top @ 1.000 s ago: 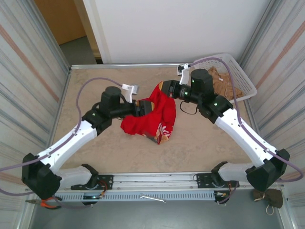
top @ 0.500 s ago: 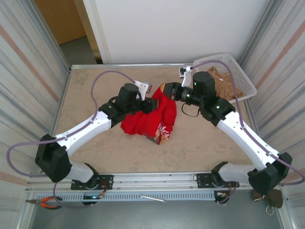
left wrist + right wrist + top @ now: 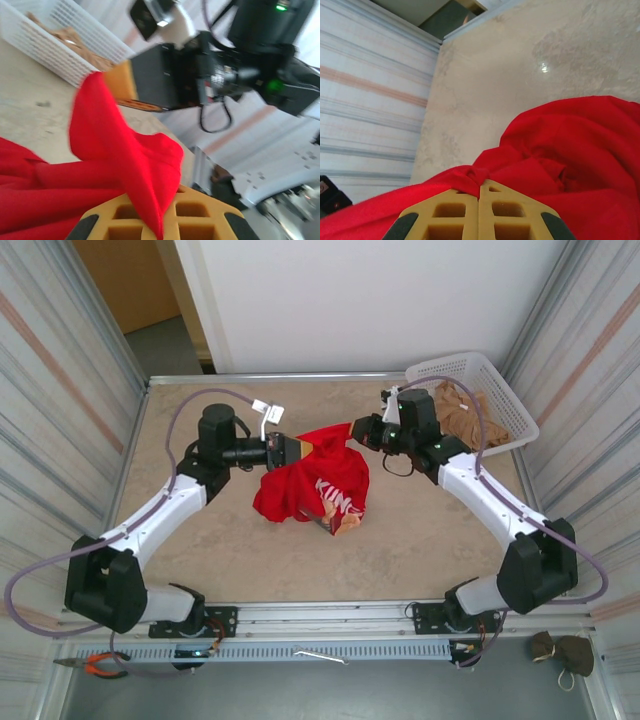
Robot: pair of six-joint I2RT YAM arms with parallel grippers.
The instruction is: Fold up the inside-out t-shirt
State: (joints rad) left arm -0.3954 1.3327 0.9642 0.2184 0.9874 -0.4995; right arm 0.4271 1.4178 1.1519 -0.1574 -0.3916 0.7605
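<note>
T-shirt [image 3: 315, 485] (red, bunched), pinched by left jaws, right jaws.

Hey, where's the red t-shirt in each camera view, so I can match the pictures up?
Top external: the red t-shirt hangs bunched over the middle of the table.
Left wrist: the red t-shirt covers the lower left, with a peak rising toward the centre.
Right wrist: the red t-shirt spreads across the bottom and right.
Shared landmark: the beige table.
</note>
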